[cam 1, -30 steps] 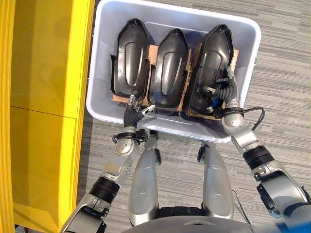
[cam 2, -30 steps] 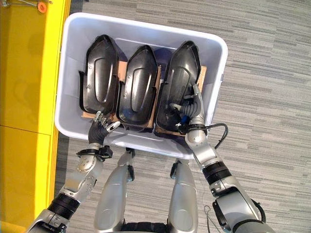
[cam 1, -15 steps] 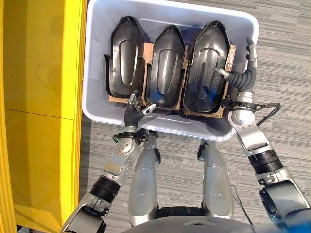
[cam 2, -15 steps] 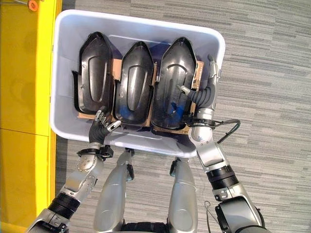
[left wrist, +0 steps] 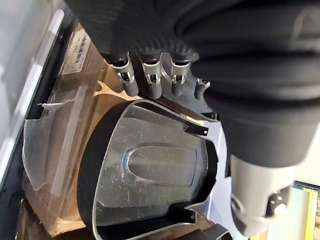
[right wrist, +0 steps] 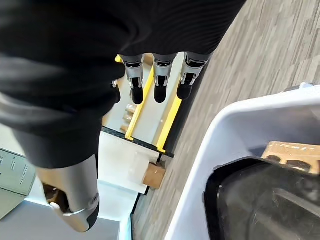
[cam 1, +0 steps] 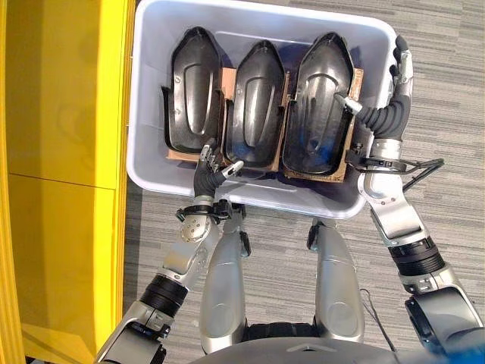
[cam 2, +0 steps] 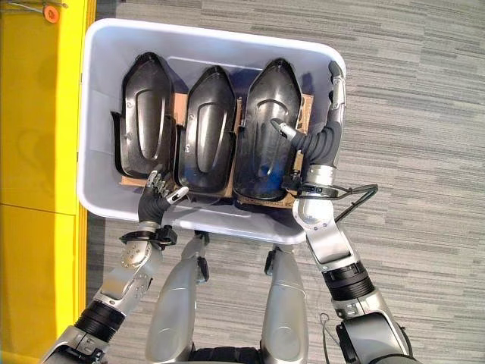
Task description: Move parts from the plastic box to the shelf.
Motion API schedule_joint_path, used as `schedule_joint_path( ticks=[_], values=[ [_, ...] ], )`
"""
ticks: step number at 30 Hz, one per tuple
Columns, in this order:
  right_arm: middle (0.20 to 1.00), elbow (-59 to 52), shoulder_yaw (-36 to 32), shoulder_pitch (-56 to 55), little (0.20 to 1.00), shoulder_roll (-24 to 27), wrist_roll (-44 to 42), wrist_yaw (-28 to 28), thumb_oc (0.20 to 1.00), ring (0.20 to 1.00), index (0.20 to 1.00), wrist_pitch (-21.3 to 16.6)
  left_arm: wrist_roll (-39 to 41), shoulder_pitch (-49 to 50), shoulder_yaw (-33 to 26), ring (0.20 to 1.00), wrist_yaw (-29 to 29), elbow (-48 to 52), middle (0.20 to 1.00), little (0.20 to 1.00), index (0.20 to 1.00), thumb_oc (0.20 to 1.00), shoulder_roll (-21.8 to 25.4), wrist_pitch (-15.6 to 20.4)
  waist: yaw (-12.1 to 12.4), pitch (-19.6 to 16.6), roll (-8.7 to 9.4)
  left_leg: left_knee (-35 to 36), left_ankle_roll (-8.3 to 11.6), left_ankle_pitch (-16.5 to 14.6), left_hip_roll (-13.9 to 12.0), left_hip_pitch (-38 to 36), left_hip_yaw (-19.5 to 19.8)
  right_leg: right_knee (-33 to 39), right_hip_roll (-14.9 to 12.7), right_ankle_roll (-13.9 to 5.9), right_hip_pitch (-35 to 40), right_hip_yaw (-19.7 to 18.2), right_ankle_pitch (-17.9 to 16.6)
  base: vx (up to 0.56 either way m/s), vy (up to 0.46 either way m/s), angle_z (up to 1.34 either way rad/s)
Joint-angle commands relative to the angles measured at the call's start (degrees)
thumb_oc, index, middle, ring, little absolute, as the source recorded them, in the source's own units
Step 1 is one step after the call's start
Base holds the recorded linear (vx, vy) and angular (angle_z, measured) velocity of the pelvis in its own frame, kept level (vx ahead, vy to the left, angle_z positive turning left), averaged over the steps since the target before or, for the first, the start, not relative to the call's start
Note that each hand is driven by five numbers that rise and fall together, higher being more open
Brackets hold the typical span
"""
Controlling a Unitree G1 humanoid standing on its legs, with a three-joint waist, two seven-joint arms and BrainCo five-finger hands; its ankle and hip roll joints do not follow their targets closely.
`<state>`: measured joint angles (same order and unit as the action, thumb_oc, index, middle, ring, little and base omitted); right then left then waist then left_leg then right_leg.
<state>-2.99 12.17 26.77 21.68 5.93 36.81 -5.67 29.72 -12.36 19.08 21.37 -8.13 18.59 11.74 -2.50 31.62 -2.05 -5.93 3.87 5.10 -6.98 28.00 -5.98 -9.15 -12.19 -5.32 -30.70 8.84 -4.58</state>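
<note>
I see my right hand (cam 1: 388, 114) above the plastic box's (cam 1: 148, 83) right rim, fingers straight; left hand (cam 1: 206, 176) relaxed near three black parts (cam 1: 256, 106).

Head stereo pair looking straight down, sharing the plastic box (cam 1: 151, 91), wrist cameras close along each hand
</note>
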Motion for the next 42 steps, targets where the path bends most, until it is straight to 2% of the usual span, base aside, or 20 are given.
schedule_joint_path(
  ticks=[1, 24, 42],
  values=[
    [1.0, -4.3, -1.1, -0.9, 1.0, 2.1, 1.5, 1.3, 1.0, 1.0, 1.0, -2.8, -2.3, 2.6, -1.4, 1.0, 0.8, 6.0, 1.0, 1.0, 1.0, 1.0, 2.5, 2.3, -0.2, -1.8, 2.23, -7.0, 1.62, -4.5, -2.9, 1.5, 0.9, -4.4, -5.8, -4.85, 2.5, 1.1, 3.6, 0.0, 0.0, 0.0],
    [1.0, 8.5, 2.1, -2.0, 1.0, 0.3, -2.3, -0.2, 1.0, 1.0, 1.0, 0.0, -1.8, 3.1, -1.1, 1.0, 1.2, 4.9, 1.0, 1.0, 1.0, 1.0, 1.9, 2.4, 0.2, -1.8, 1.66, -7.1, 1.57, -4.3, -2.9, 2.2, 0.9, -4.5, -6.0, -4.71, 1.7, 1.3, 3.3, 0.0, 0.0, 0.0],
    [1.0, 22.6, 4.2, -0.8, 1.0, -1.8, -5.2, -1.2, 1.0, 1.0, 1.0, 2.2, -0.8, 3.3, -0.7, 1.0, 0.6, 3.5, 1.0, 1.0, 1.0, 1.0, 1.6, 3.0, 0.7, -1.8, 0.9, -6.9, 1.45, -4.0, -2.7, 2.2, 1.0, -4.3, -6.1, -4.64, 2.1, 1.7, 3.2, 0.0, 0.0, 0.0]
  ],
)
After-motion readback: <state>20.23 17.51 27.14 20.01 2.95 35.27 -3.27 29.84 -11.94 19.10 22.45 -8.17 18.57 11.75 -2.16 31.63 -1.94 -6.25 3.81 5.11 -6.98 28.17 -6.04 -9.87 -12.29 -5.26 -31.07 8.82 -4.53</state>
